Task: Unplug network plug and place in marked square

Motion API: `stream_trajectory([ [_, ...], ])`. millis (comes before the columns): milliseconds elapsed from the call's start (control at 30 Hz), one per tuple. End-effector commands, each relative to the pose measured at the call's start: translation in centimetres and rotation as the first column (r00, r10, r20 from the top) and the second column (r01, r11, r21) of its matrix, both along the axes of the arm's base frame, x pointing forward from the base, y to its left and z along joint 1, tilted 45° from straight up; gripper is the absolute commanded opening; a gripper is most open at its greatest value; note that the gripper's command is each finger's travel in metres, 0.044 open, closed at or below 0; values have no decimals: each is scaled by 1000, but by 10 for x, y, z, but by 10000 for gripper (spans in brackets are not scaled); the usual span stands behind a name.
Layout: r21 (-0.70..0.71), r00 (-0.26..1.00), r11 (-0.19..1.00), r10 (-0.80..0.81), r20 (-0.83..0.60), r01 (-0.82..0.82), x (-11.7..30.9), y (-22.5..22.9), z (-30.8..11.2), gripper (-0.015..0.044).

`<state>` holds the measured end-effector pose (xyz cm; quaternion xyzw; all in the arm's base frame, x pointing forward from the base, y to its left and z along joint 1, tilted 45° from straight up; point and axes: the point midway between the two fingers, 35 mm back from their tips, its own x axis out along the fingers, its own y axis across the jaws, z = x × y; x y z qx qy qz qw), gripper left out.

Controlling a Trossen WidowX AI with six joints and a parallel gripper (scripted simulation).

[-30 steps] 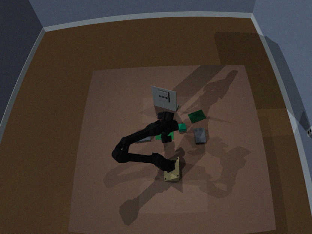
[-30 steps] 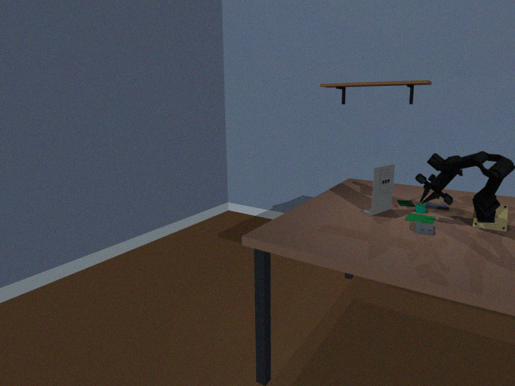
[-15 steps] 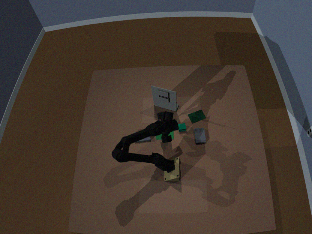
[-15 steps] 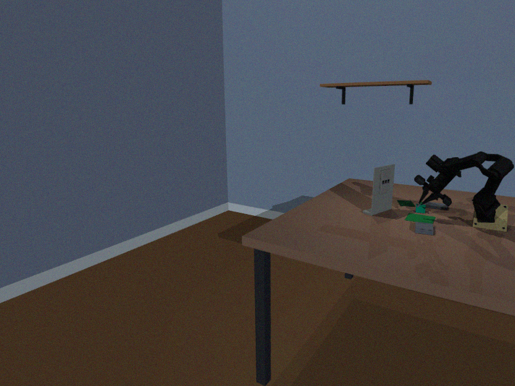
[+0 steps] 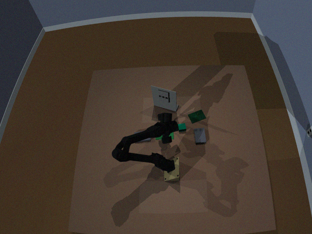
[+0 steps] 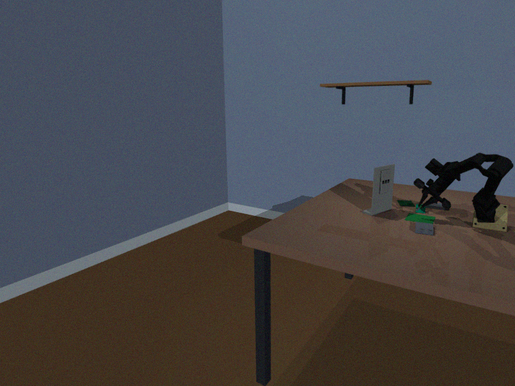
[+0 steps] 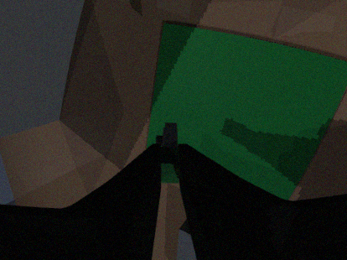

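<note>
My gripper [image 6: 419, 206] [image 7: 168, 152] is shut on the network plug [image 7: 170, 133], whose small dark end sticks out past the fingertips in the wrist view. The fingers slant down over the bright green marked square [image 5: 170, 135] [image 6: 415, 218] [image 7: 251, 82], near its edge in the wrist view. The gap between plug and square is hard to judge. The upright panel [image 5: 158, 101] [image 6: 379, 193] [image 7: 33, 65] stands beyond the square, its sockets dark openings, and the plug is away from it. The hand hides the fingertips in the top view.
A teal block [image 5: 182, 126] stands right of the hand, and a dark green patch [image 5: 197, 116] [image 6: 405, 203] lies farther right. One grey box [image 5: 199, 135] is right of the block; another grey box [image 5: 144, 138] [image 6: 424, 229] is left of the square. The arm's base plate [image 5: 172, 176] is at the near side.
</note>
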<state>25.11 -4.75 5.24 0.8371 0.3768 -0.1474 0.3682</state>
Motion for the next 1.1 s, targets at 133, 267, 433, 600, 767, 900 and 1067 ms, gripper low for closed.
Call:
stream_trajectory([
  [133, 5, 1000, 1000, -4, -12, 4, -1, 8, -9, 0],
  [267, 5, 1000, 1000, -5, -11, 5, -1, 11, -12, 0],
  [433, 6, 1000, 1000, -6, -10, 6, 0, 15, -15, 0],
  [600, 7, 1000, 1000, -7, -8, 7, 0, 19, -18, 0],
  [767, 9, 1000, 1000, -9, -7, 9, 0, 23, -21, 0],
  [900, 10, 1000, 1000, -10, -5, 10, 0, 25, -23, 0],
  [1067, 10, 1000, 1000, -10, -5, 10, 0, 25, -23, 0],
])
